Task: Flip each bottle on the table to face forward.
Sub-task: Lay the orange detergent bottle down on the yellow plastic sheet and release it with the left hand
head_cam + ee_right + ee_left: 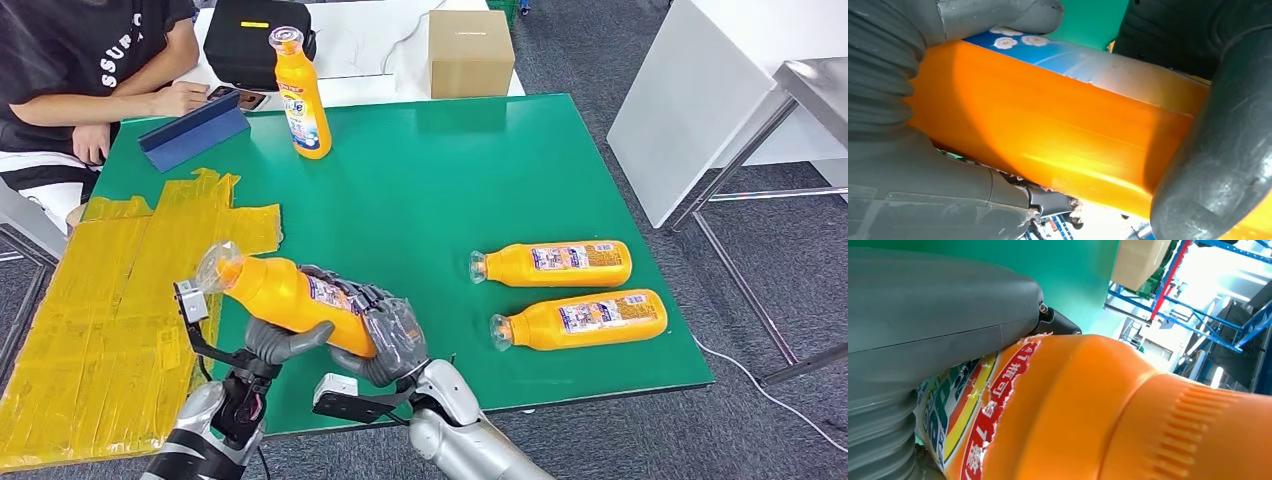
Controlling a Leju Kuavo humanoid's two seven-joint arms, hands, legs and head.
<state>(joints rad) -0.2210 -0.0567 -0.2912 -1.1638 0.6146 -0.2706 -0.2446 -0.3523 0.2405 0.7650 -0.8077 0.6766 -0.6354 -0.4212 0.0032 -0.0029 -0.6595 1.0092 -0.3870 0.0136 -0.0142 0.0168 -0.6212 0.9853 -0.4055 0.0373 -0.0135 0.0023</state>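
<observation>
An orange bottle (pixel 290 298) with a clear cap hangs tilted above the table's front left, cap pointing up and left. My left hand (pixel 285 342) grips it from below near the middle, and my right hand (pixel 390 335) wraps its base end. Up close, the left wrist view shows the bottle (pixel 1108 415) with its torn label pressed against my left hand (pixel 923 330). In the right wrist view the bottle (pixel 1048 135) lies between the fingers of my right hand (pixel 1213 165). Two more orange bottles (pixel 552 263) (pixel 580 319) lie on their sides at the right. Another bottle (pixel 302 95) stands upright at the back.
The green table (pixel 430 180) has yellow tape sheets (pixel 110 300) over its left side. A blue tablet case (pixel 193 130) lies at the back left, where a person (pixel 90 60) sits. A cardboard box (pixel 470 52) and a black bag (pixel 245 40) stand behind.
</observation>
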